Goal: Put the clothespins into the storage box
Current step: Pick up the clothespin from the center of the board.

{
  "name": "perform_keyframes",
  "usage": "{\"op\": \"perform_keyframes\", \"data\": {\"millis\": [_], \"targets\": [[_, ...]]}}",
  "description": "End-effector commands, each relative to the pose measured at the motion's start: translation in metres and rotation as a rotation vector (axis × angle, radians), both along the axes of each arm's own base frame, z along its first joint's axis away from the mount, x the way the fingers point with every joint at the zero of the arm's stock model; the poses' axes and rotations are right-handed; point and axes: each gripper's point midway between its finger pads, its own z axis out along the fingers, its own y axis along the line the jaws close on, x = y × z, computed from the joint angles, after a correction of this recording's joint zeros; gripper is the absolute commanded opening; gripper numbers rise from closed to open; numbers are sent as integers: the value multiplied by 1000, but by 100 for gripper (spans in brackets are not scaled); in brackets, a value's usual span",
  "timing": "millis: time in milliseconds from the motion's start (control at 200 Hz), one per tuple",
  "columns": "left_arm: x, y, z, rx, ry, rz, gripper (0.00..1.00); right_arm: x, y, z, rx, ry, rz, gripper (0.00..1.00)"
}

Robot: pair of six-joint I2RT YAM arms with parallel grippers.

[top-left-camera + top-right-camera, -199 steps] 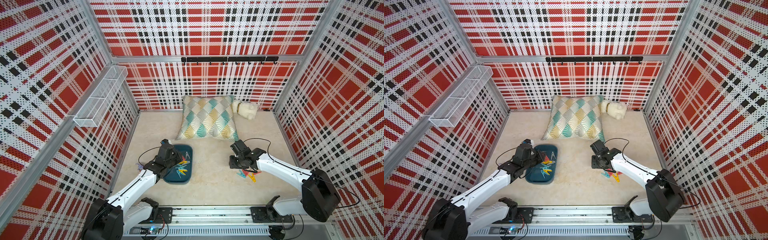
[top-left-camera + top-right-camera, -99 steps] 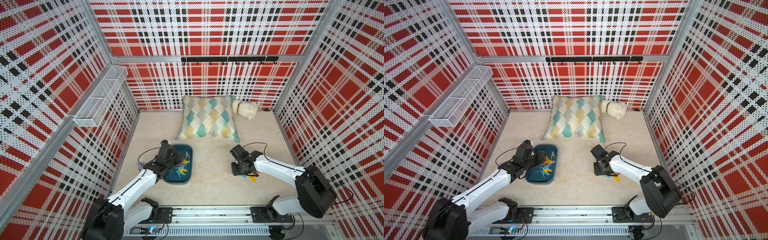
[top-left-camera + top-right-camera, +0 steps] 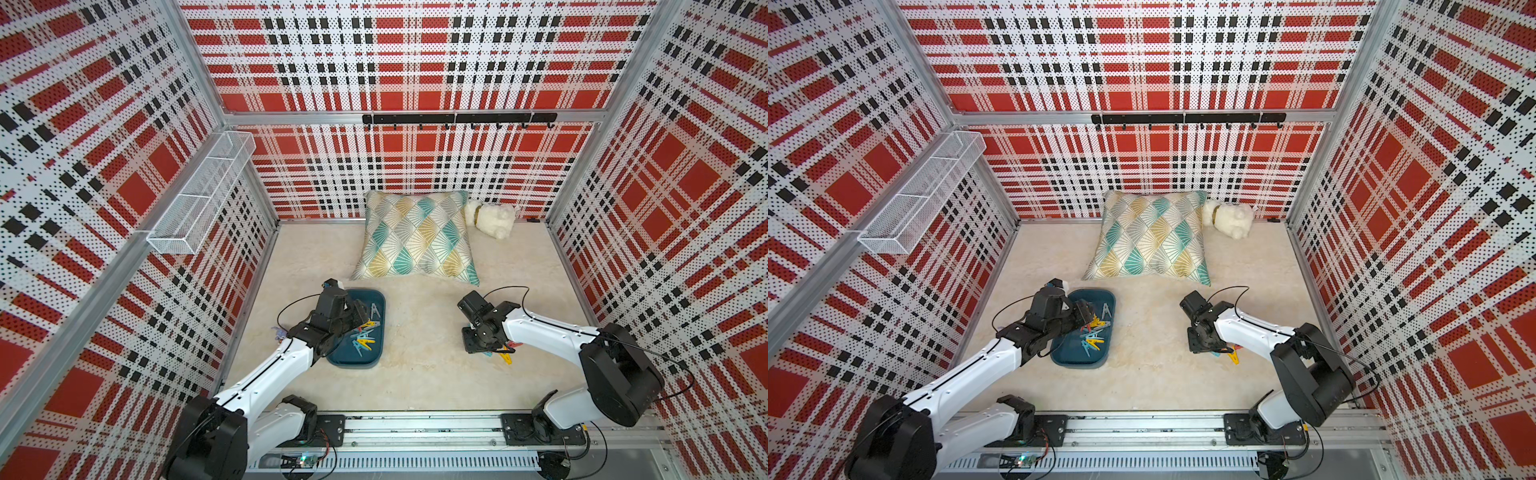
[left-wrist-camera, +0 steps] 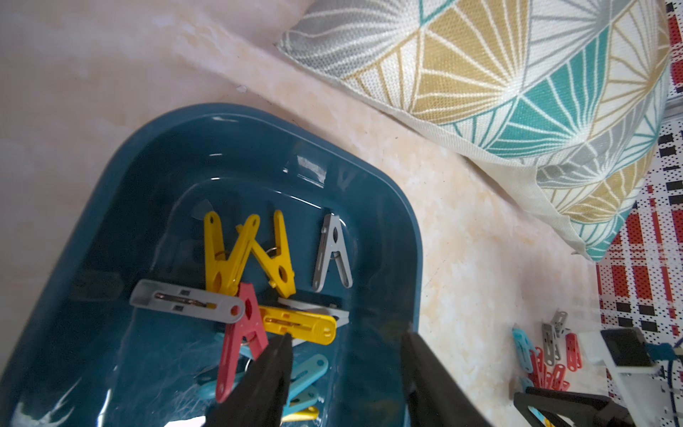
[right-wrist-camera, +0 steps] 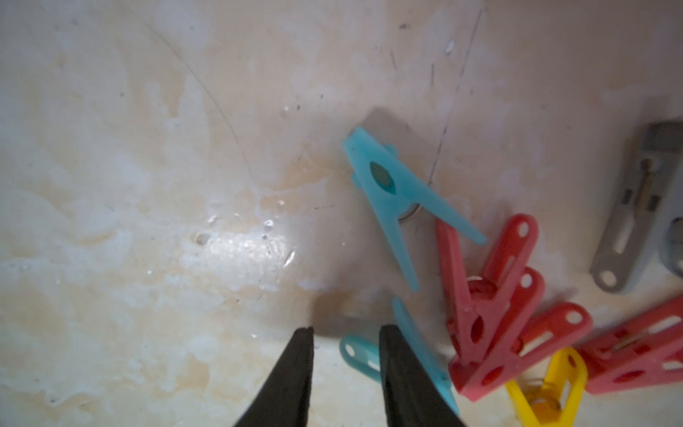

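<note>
Left hand (image 4: 345,334), shut a second ago, now opened and empty over the storage box (image 4: 415,236); pin judged dropped among clothespins (image 4: 251,258) inside. Right hand (image 5: 346,328) lowered beside loose clothespins (image 5: 488,321) on the worktop (image 5: 148,185), jaws parted, nothing gripped.

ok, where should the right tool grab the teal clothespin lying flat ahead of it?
Pinch the teal clothespin across its narrow nose, from straight above: it lies flat, nose clear, while its splayed legs end close to the red clothespins.
</note>
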Motion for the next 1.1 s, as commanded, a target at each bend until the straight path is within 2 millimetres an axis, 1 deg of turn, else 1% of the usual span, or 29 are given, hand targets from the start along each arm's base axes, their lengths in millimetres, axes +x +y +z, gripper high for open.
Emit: {"op": "perform_keyframes", "data": {"millis": [0, 286, 376, 471, 576, 676, 792, 957, 1097], "targets": [[4, -2, 6, -25, -26, -4, 53, 1, -7, -5, -37, 3, -13, 33], [4, -3, 6, -33, -30, -7, 53, 0, -12, -4, -54, -3, -34, 19], [4, -4, 8, -38, -34, -8, 53, -1, -12, -3, -51, -6, -41, 10], [4, -5, 8, -42, -35, -10, 52, -1, -10, 0, -30, -9, -44, 5], [3, -9, 12, -64, -43, -18, 53, 1, -1, 6, 16, -12, -45, 1], [1, -19, 18, -90, -57, -40, 53, 8, 12, 18, 76, -29, -43, 0], [-4, -40, 25, -130, -79, -85, 55, 18, 28, 35, 140, -48, -35, 0], [-17, -72, 31, -199, -103, -158, 58, 33, 53, 60, 236, -76, -16, 0], [-27, -88, 33, -245, -117, -195, 59, 45, 75, 78, 320, -88, 1, 0]]}}
